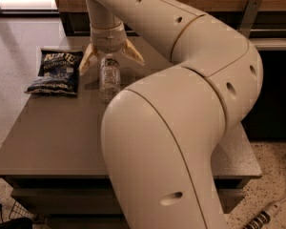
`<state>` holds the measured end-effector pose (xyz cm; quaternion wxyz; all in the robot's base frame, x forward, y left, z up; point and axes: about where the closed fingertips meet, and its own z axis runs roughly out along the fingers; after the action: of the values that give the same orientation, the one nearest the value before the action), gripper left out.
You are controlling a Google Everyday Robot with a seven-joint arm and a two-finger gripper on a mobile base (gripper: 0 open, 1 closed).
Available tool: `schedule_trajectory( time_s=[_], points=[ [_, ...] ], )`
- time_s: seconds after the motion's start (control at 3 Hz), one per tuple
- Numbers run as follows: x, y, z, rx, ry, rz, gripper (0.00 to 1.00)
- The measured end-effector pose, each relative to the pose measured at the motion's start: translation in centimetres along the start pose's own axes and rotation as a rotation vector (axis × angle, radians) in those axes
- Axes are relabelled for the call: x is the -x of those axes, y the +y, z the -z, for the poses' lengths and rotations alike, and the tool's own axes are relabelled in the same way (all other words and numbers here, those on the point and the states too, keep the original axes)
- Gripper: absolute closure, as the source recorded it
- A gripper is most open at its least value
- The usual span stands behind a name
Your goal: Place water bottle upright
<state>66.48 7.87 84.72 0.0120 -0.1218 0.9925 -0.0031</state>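
The water bottle is a small clear ribbed plastic bottle lying on its side on the grey table, its cap end just below my gripper. My gripper hangs straight down over the bottle's top. Its two cream fingers are spread wide to either side of the bottle's neck and do not touch it. The gripper is open and holds nothing.
A dark blue chip bag lies flat on the table to the left of the bottle. My large cream arm covers the table's middle and right side. A dark cabinet and wooden wall stand behind the table.
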Motion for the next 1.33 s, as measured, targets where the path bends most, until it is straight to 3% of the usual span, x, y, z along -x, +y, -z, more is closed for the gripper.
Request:
schedule_trajectory(
  time_s=[0.33, 0.67, 1.33],
  points=[
    [-0.3, 0.4, -1.7, 0.019, 0.035, -0.027, 0.00],
    [-0.3, 1.0, -3.0, 0.035, 0.036, -0.031, 0.25],
    [0.3, 1.3, -2.9, 0.043, 0.016, -0.031, 0.87]
  ],
)
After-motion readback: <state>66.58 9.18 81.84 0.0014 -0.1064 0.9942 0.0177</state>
